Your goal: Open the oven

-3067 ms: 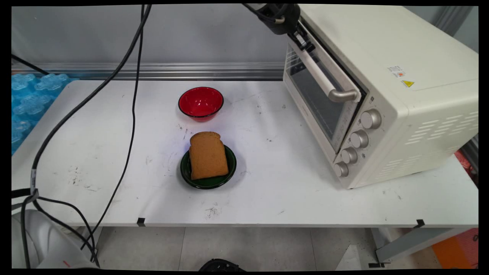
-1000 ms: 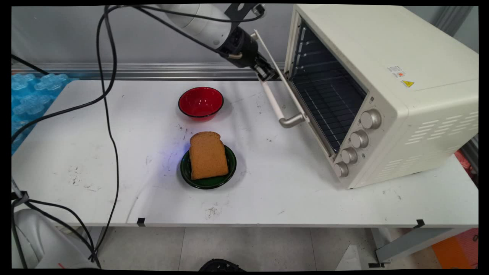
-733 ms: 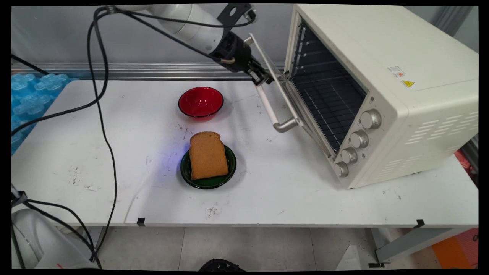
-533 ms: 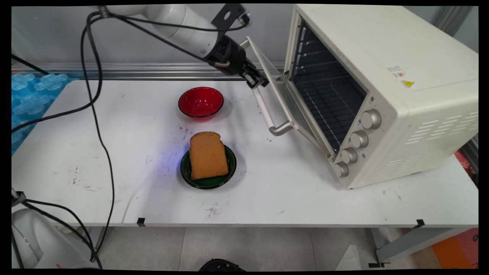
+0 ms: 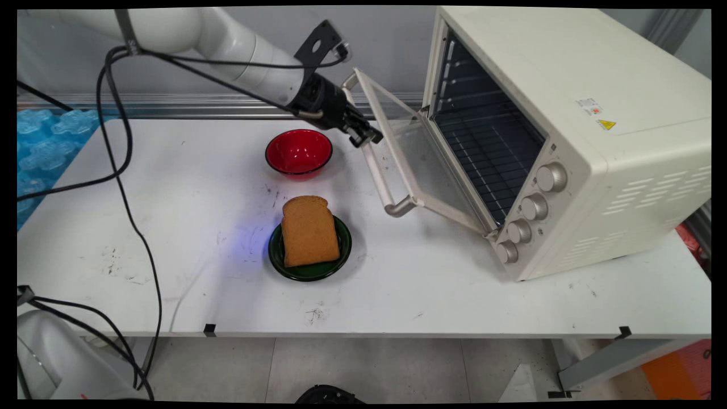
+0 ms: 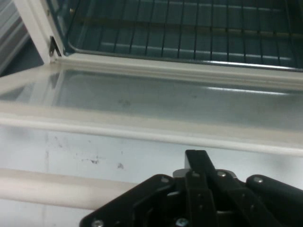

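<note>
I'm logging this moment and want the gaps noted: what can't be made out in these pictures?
- Black two-finger gripper: its fingertips merge with the cream oven door handle in the main view; the hand view shows them shut in front of it, so the grip is unclear.
- Round dark green plate: the brown bread slice covers most of it.
- Cream toaster oven: markings on its silver knobs are too small.

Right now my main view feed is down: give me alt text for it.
The gripper is at the handle of a cream toaster oven's half-lowered glass door, wire rack visible inside. On the white table: a bread slice on a green plate, behind it a red bowl.
</note>
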Robot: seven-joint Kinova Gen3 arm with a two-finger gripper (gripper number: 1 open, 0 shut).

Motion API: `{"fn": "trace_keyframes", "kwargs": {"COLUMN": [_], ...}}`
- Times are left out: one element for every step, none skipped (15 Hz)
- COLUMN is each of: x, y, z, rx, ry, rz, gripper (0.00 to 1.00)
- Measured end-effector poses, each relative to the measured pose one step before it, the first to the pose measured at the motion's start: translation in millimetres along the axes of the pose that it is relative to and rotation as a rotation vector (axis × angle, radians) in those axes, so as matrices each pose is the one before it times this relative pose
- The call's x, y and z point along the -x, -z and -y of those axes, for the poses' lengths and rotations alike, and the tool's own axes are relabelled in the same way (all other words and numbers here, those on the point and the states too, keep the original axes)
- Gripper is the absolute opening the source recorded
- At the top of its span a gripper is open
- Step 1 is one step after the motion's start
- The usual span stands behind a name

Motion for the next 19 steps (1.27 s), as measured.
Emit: {"fn": "trace_keyframes", "kwargs": {"x": [5.45,6.07,6.19,5.31,3.48,5.10,5.81,6.00,4.92,3.02,4.68,5.34,4.90,3.87,3.70,3.30,2.36,1.83,0.58], "y": [-0.60,-1.01,-1.16,-1.19,-0.76,-1.43,-1.81,-1.73,-1.37,-0.96,-1.17,-1.13,-0.98,-0.71,-0.87,0.07,0.42,1.15,1.70], "z": [-0.07,0.06,0.13,0.14,0.16,0.30,0.43,0.73,0.70,0.54,0.82,1.03,0.89,0.75,0.96,0.74,0.81,0.93,1.11], "rx": [-0.00018,0.00035,-0.00004,0.00039,0.00018,0.00052,0.00081,0.00012,-0.00010,-0.00015,-0.00047,-0.00088,-0.00081,-0.00058,-0.00036,-0.00074,-0.00067,-0.00078,-0.00033], "ry": [0.00387,0.00320,0.00248,0.00188,0.00127,0.00141,0.00143,0.00232,0.00172,0.00079,0.00170,0.00221,0.00181,0.00140,0.00070,0.00109,-0.00021,-0.00094,-0.00239], "rz": [-0.00299,-0.00363,-0.00368,-0.00366,-0.00256,-0.00399,-0.00423,-0.00367,-0.00300,-0.00183,-0.00237,-0.00210,-0.00235,-0.00143,-0.00233,-0.00266,-0.00125,-0.00297,-0.00313], "gripper": [0.00,0.00,0.00,0.00,0.00,0.00,0.00,0.00,0.00,0.00,0.00,0.00,0.00,0.00,0.00,0.00,0.00,0.00,0.00]}}
